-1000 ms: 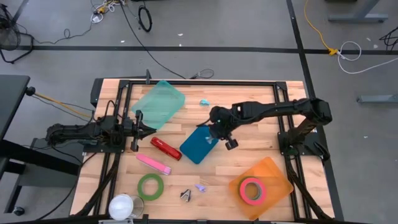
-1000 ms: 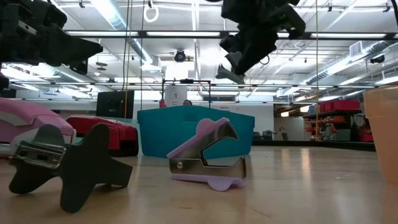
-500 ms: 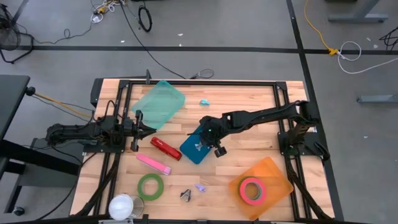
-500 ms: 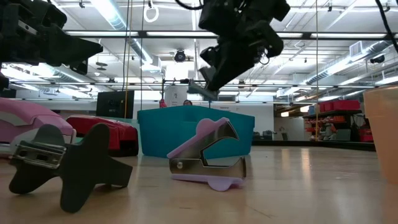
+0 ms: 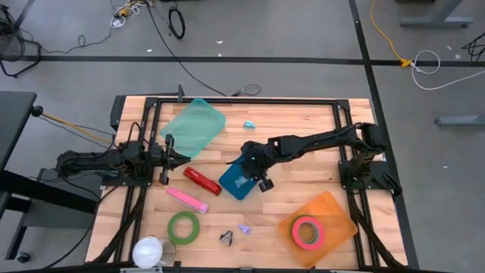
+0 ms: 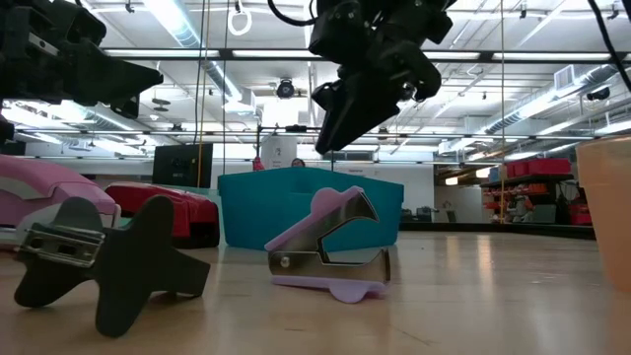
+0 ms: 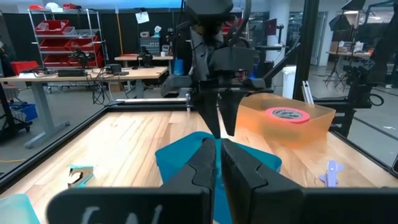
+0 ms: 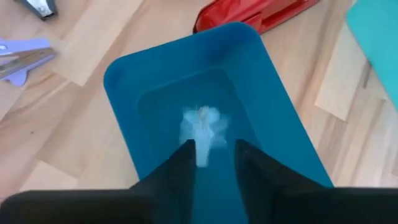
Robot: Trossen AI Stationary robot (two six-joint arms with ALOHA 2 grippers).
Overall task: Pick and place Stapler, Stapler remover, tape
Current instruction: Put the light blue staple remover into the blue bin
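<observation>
Two arms are in my view: the right gripper [image 8: 211,163] hangs over the blue bin [image 5: 241,177] at mid-table with its fingers parted, and a pale staple remover [image 8: 202,129], blurred, shows between them inside that bin. The left gripper [image 7: 219,163] waits clenched and empty at the table's left edge. I see the red stapler [image 5: 201,180] just beside the bin, the green tape [image 5: 183,227] nearer the front edge.

Grey floor [image 5: 303,30] crossed by dark tape lines, loose cables [image 5: 176,21] noted at 12 o'clock, yellow cord [image 5: 386,38] at 1 o'clock, red shelving [image 7: 59,31] and workbenches [image 7: 87,78] seen behind, ceiling strip lights [image 6: 177,20] lit overhead.
</observation>
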